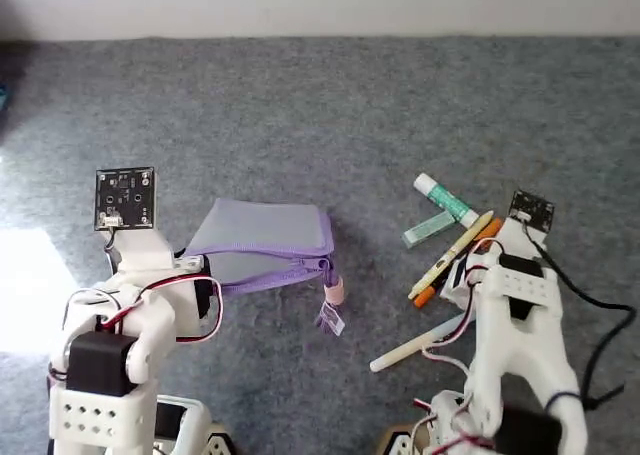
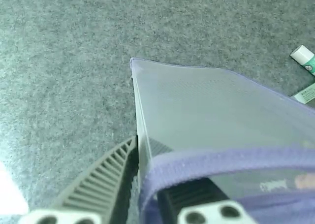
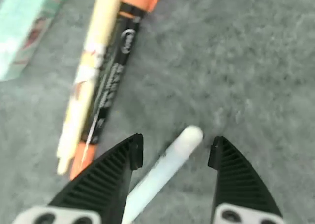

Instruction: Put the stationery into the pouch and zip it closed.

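Our left gripper (image 2: 147, 177) is pinching one end of the purple pouch (image 1: 265, 237), which lies on the grey mat (image 1: 330, 105) with its mouth open a little. Our right gripper (image 3: 174, 152) has its jaws wide apart, one on each side of the white pen (image 3: 162, 171). That pen lies just beside the yellow pen (image 3: 91, 69) and the orange marker (image 3: 118, 61).

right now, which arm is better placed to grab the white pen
Right. The right fingers sit open on either side of the white pen, while the left fingers are shut on the edge of the pouch, holding it.
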